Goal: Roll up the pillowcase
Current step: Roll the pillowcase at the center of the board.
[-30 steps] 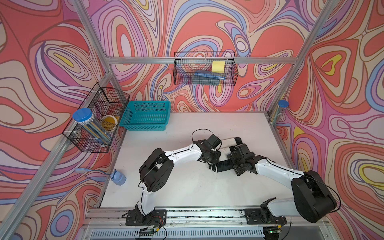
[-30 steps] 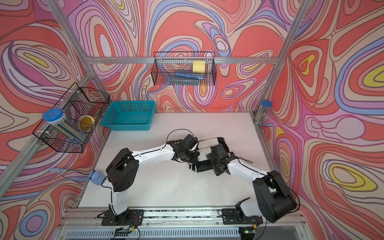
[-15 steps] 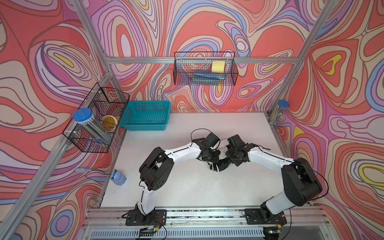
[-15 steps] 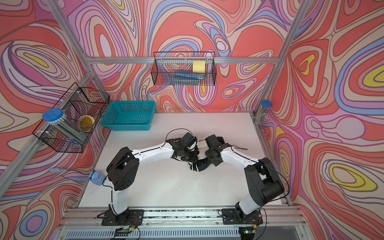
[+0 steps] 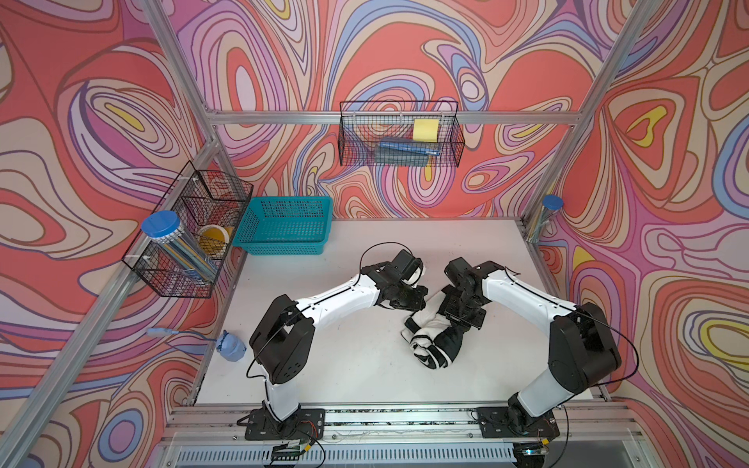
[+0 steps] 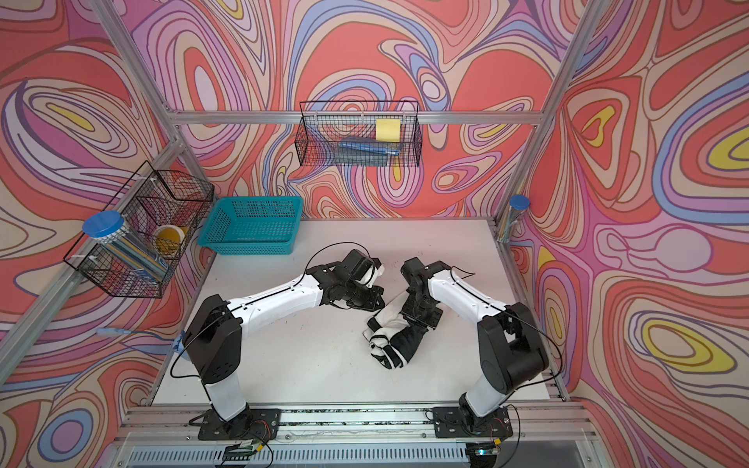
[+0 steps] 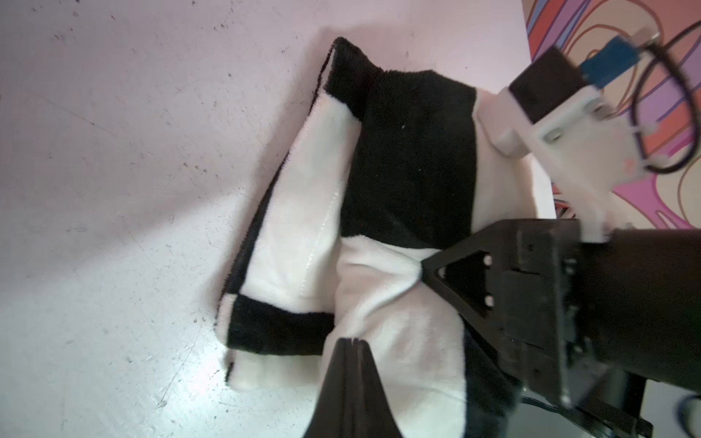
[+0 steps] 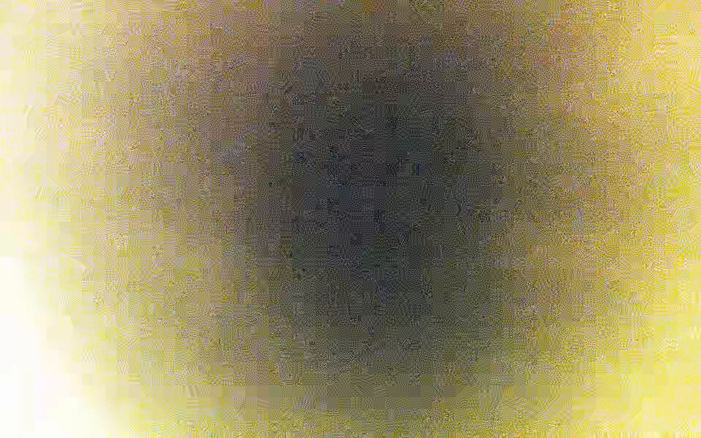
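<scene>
The left claw [image 7: 352,343] is clenched, its tips pressed against white plush. The pillowcase [image 5: 431,340] lies bunched into a thick, lumpy roll on the table [image 5: 324,364], right of centre between the arms. The right claw [image 7: 423,267] looks pinched on a pucker of it. I judge the rolling only partly done, with more cloth left to roll. The wire basket [image 5: 162,279] on the left wall holds a blue-lidded jar [image 5: 170,239] and a yellow cup [image 5: 212,239]. The teal basket [image 5: 279,245] is empty. The back basket [image 5: 356,133] holds a yellow pad [image 5: 425,129].
</scene>
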Robot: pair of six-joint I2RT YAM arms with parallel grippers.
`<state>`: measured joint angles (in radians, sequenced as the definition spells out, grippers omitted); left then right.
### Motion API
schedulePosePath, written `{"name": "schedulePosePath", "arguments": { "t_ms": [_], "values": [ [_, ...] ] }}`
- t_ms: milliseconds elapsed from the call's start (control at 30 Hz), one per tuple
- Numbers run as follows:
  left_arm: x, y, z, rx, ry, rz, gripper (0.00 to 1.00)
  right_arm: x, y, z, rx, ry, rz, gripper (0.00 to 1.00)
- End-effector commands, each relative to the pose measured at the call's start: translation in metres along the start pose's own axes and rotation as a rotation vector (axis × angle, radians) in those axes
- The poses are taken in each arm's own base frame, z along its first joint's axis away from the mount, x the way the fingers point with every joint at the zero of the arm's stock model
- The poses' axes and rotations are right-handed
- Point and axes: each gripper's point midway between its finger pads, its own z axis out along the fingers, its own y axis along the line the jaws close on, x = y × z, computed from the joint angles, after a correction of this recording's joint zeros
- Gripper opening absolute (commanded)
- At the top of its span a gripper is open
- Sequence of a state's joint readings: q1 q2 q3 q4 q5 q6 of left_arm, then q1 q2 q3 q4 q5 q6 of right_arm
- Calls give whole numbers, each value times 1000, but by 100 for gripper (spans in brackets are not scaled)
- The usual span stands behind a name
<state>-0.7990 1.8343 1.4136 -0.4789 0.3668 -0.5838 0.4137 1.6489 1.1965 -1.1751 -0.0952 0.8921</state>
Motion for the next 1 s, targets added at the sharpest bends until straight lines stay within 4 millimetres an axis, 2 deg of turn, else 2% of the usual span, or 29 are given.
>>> {"name": "schedulePosePath", "arguments": {
  "t_ms": [0, 200, 333, 433, 500, 600, 700, 867, 967],
  "values": [
    [22, 20, 29, -21, 87, -21, 5, 3, -8, -5, 105, 57, -76, 0],
    [47, 37, 57, -13, 157, -94, 3, -12, 24, 18, 150, 112, -170, 2],
    [59, 49, 66, -42, 186, -101, 2, -22, 53, 19, 145, 97, -204, 3],
    [62, 51, 67, -41, 187, -104, 2, -24, 70, 22, 144, 91, -224, 7],
    [61, 49, 67, -33, 186, -104, 1, -26, 80, 26, 123, 99, -214, 19],
    [62, 47, 67, -18, 187, -105, 0, -31, 94, 34, 107, 103, -209, 29],
    [65, 47, 69, -4, 197, -112, 0, -37, 109, 35, 95, 80, -201, 52],
    [75, 42, 80, 54, 251, -134, 0, -45, 138, 25, -9, 28, -131, 56],
    [76, 44, 75, 51, 249, -133, 0, -49, 140, 35, -2, 31, -121, 56]
  ]
}}
